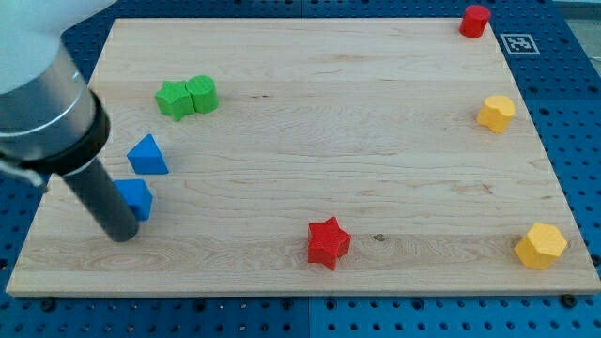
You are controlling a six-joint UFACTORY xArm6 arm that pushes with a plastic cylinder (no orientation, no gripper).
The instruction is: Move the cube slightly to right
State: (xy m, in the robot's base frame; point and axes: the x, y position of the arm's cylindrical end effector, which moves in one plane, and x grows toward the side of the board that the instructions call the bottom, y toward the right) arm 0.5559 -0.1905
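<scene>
Wooden tabletop [310, 122] on blue pegboard [573, 113]. No jawed end effector, only my tip [122, 235], touching the blue cube [137, 198] on its left; blue triangle [147, 155] just above.

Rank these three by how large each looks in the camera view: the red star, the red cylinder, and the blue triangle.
1. red star, largest, though it lies nearer the view's bottom, which may inflate it.
2. blue triangle.
3. red cylinder, smallest, at the view's top, likely shrunk by distance.

blue cube [137, 198] partly hidden behind my tip [122, 235], arm cut off at view's left edge
</scene>
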